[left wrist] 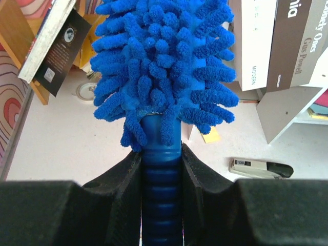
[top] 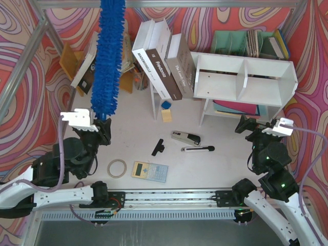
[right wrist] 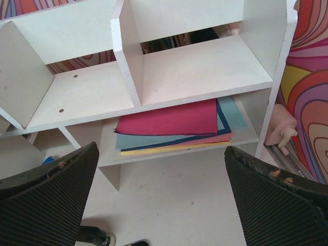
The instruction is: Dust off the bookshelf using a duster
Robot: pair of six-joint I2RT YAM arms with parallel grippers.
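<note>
Top view: left gripper [top: 101, 124] holds the blue duster [top: 108, 56] by its handle, fluffy head reaching toward the far side, well apart from the white bookshelf [top: 246, 77] on the right. Right gripper [top: 254, 126] sits near the shelf front. Left wrist: fingers [left wrist: 125, 177] clamped on the ribbed handle [left wrist: 161, 174]. Right wrist: jaws spread wide, nothing between them; coloured sheets [right wrist: 174, 123] lie on the lower tier.

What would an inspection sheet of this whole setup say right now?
Surface: white table.
Job's things: duster held by its handle; bookshelf upper compartments hold nothing, coloured sheets on the lower tier.
Clutter: stapler, tape roll, calculator, leaning books.
Grippers: left gripper shut on the duster handle; right gripper open, facing the bookshelf.
Cables: lilac cable at each wrist.
Surroundings: swirl-patterned walls, metal frame.
</note>
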